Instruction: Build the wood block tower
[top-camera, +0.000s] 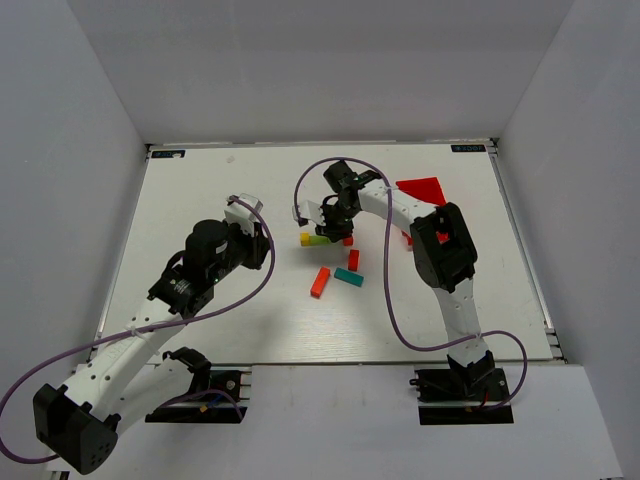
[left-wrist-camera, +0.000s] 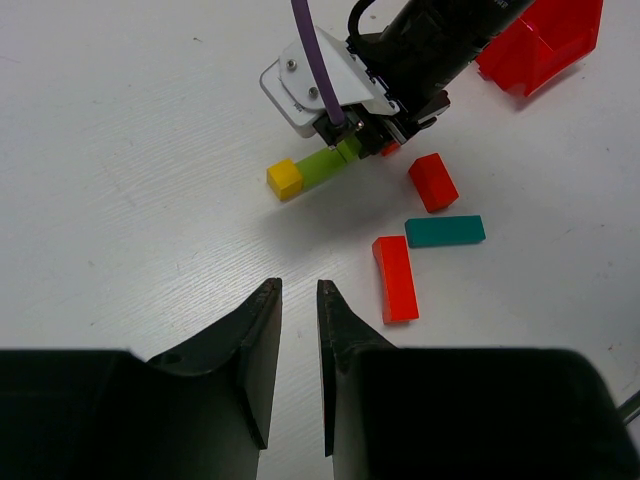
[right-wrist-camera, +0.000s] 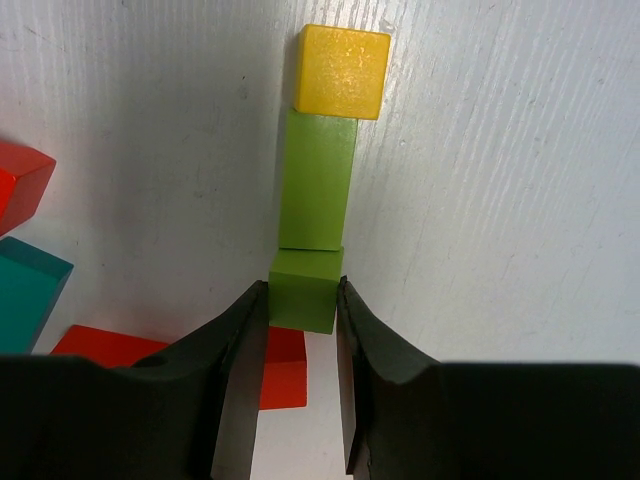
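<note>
Right end effector (right-wrist-camera: 300, 292) astride green cube (right-wrist-camera: 303, 300)

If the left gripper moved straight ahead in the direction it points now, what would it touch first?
Most likely the white bracket of the right gripper, which holds the block row by its green wooden cube. Depth is unclear: the white table might come first.

Setting: robotics lab test cell. Evidence: white table (top-camera: 500, 300) boxed in by plain grey panels (top-camera: 320, 70) on three sides; left arm (top-camera: 130, 355) and right arm (top-camera: 455, 300) bolted at its near edge; loose purple cables (top-camera: 388, 290).
</note>
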